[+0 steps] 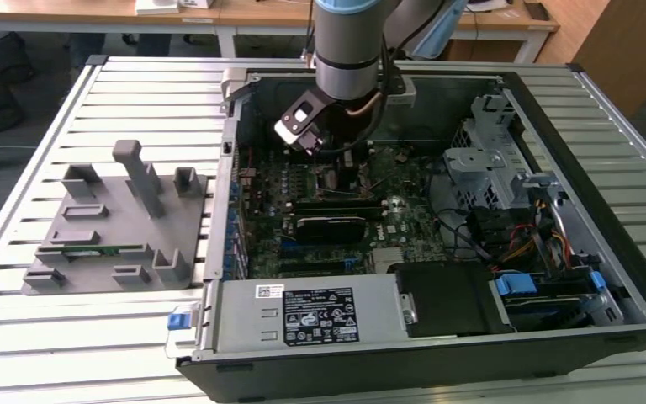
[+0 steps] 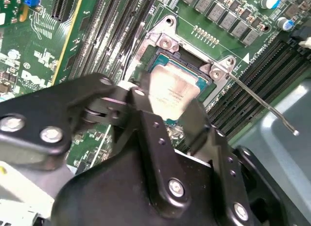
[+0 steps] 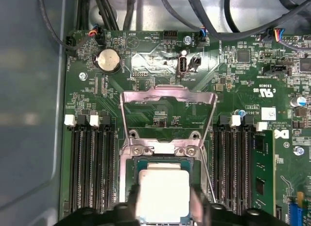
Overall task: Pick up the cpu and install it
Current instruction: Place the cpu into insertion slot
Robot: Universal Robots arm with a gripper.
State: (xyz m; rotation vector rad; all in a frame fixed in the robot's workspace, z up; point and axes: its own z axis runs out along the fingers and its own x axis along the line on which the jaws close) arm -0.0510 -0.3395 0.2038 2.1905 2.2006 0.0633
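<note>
Reaches down from above into one open computer case [image 1: 413, 370] lying on a slatted metal table [image 1: 31, 337]. Ends in one gripper [image 2: 167, 103] with two black fingers [image 2: 146, 119], jaws open around two opposite edges of the single cpu [image 3: 163, 197].

That silvery square is flat and level at the socket [image 3: 146, 162] of the green motherboard [image 3: 87, 90], within the socket's outline in both wrist views. Hard to tell whether seated in the socket or just above it.

Shows one hinged metal load plate [image 3: 167, 94] tilted up and open just beyond the cpu, and one thin wire lever [image 2: 262, 103] swung out beside the socket. Has black memory slots running along both sides of the socket, with four white latches [image 3: 69, 120] at their ends in the first wrist view, two on each side. Also one round coin cell [image 3: 108, 60] farther along the board, well apart from the cpu.

In the exterior view, one grey fixture [image 1: 110, 227] on the table just beside the case, on the exterior view's left, with one narrow green memory stick [image 1: 93, 249] lying in it, well apart from the gripper.
</note>
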